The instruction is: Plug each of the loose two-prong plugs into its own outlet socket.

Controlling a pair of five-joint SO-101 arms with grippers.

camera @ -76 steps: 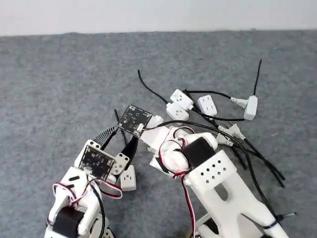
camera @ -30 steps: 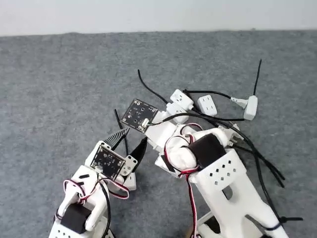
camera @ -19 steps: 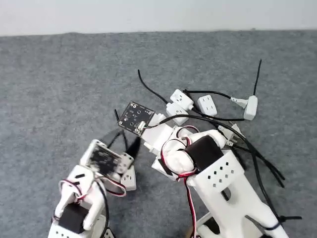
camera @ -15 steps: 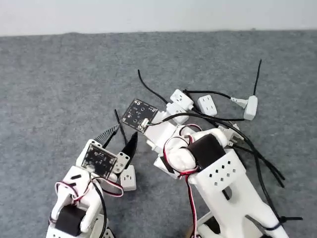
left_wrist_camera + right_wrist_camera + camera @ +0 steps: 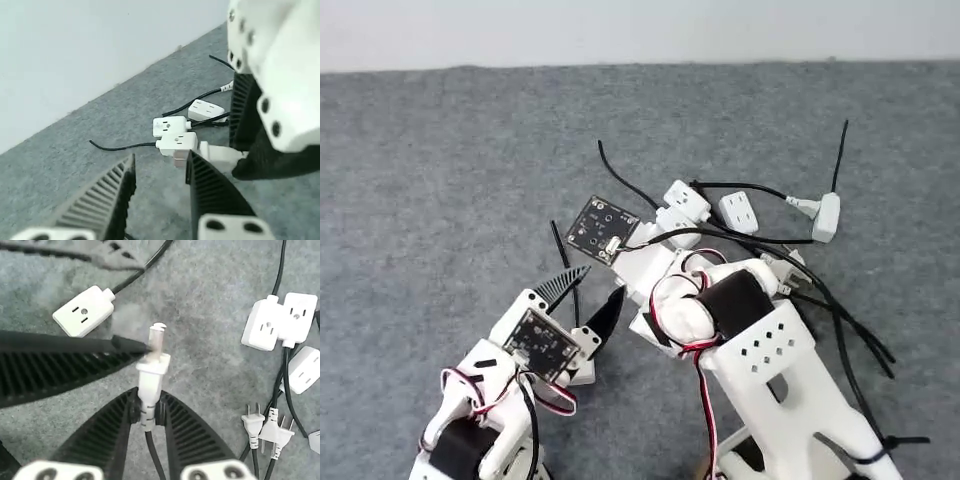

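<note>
Fingers [image 5: 107, 432] of right gripper [image 5: 147, 399] closed on two-prong plug [image 5: 151, 371] at its strain relief. Points prongs-first, straight out from the fingertips. Meets, at the prongs, one fingertip of left gripper [image 5: 161, 159], spread open. Farther on, off that axis: outlet socket [image 5: 82, 310], slotted face in view.

outlet sockets [image 5: 738, 212]: 5 | two-prong plugs [image 5: 251, 424]: 4 loose, 1 in a socket | arms [image 5: 760, 350]: 2

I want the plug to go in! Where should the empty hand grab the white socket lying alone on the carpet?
Pinch the socket across its two long sides, coming down from above. It lies flat, slots up, so those sides are free.
</note>
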